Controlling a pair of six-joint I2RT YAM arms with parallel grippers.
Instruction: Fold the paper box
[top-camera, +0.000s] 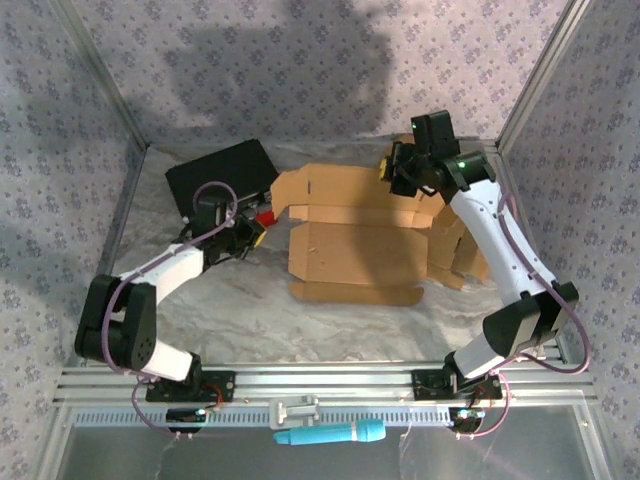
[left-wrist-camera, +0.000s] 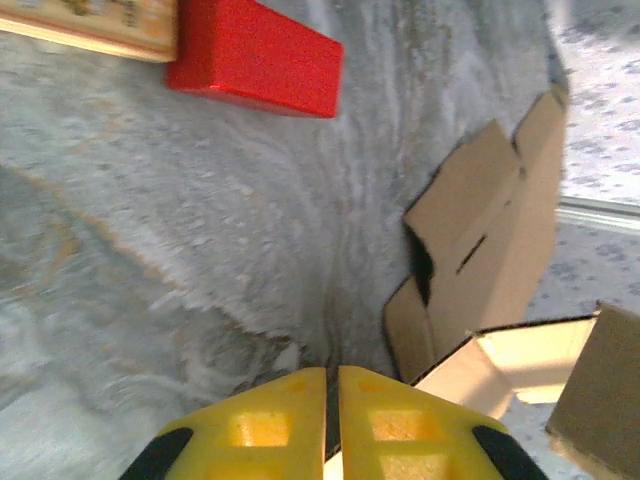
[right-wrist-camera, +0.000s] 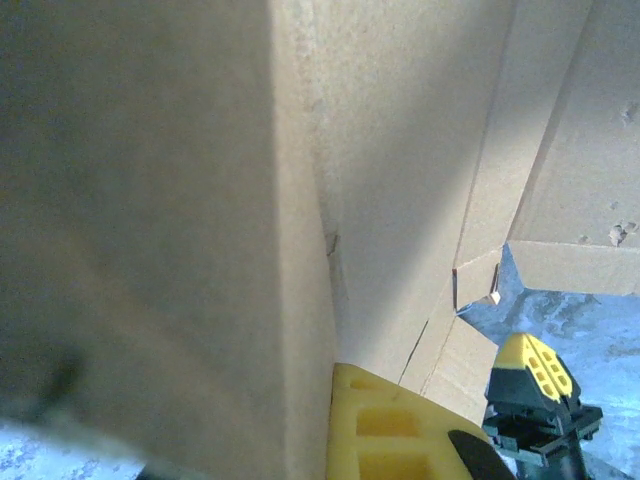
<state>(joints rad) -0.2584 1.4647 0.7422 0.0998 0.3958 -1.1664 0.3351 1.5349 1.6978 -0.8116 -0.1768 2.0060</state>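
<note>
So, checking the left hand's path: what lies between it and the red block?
Only bare grey cover, from left hand to red block, in the left wrist view.

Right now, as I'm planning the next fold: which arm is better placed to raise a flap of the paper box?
Probably right. The right gripper is closed with cardboard of the paper box close against its fingers, at the far right flap. The left gripper is slightly open, off the box's left edge.
</note>
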